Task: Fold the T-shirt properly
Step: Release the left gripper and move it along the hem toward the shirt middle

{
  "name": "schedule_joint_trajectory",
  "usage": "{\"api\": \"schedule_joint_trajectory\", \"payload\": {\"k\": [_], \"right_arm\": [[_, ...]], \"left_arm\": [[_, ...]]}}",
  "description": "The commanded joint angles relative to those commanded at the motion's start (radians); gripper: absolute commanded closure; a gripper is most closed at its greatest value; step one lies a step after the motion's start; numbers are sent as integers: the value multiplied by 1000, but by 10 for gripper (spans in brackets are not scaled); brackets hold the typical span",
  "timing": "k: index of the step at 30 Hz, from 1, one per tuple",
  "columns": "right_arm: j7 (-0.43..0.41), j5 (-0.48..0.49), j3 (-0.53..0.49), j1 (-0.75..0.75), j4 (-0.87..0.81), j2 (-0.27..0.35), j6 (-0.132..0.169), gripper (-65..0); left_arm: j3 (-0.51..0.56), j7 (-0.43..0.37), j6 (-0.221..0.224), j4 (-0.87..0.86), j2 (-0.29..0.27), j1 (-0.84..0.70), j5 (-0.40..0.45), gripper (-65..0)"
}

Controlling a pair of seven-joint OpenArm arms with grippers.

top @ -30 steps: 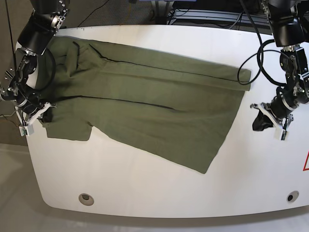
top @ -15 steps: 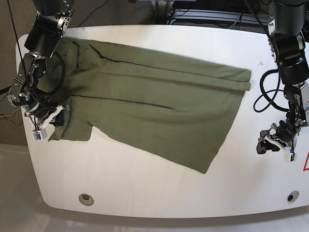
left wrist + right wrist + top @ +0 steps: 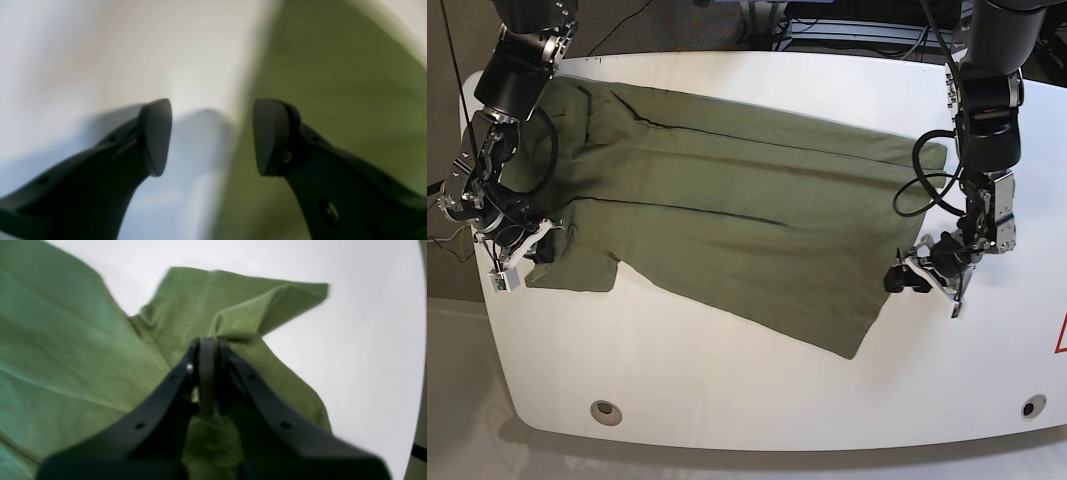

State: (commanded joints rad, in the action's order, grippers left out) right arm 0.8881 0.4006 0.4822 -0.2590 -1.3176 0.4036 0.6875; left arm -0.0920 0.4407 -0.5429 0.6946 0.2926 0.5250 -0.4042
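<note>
Here, your left pincer (image 3: 212, 136) stood wide at the hem of the T-shirt (image 3: 747, 220), holding nothing; it risked closing on bare desk (image 3: 727, 380). Farther off, your right pincer (image 3: 207, 353) pinched the sleeve, which might slip.

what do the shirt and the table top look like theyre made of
T-shirt: olive, matte, soft knit, likely cotton; it creases and bunches where the right hand pinches it. Table: white, smooth, hard, slightly glossy, perhaps laminate or painted board; the exact material is unclear.
</note>
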Motion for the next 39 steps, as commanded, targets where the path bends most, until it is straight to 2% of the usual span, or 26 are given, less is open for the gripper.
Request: {"api": "schedule_joint_trajectory", "payload": {"k": [2, 10, 12, 14, 26, 30, 34, 38, 39], "right_arm": [[0, 1, 1, 0, -2, 2, -1, 0], [-8, -7, -5, 9, -9, -5, 0, 0], [-11, -7, -6, 11, -9, -6, 0, 0], [-11, -7, -4, 12, -13, -7, -4, 0], [-3, -7, -5, 8, -14, -8, 0, 0], [-3, -5, -4, 9, -15, -9, -1, 0], [-2, -5, -3, 10, -14, -8, -3, 0], [-2, -2, -4, 11, -11, -11, -7, 0], [-3, -1, -4, 11, -13, -11, -7, 0]], "left_arm": [[1, 5, -3, -12, -7, 11, -12, -351], [-2, 48, -14, 1, -12, 8, -58, -215], [-4, 49, -16, 3, -9, 4, -59, -199], [-6, 53, -15, 7, -15, -7, -43, -252], [-2, 65, -29, -18, -31, -5, -57, -400], [0, 52, -26, -22, -38, -11, -55, -413], [-1, 15, -23, -27, -44, -15, -51, -376], [-4, -32, -22, -16, -46, -17, -43, -267], [-5, -47, -22, -14, -47, -17, -45, -217]]}}
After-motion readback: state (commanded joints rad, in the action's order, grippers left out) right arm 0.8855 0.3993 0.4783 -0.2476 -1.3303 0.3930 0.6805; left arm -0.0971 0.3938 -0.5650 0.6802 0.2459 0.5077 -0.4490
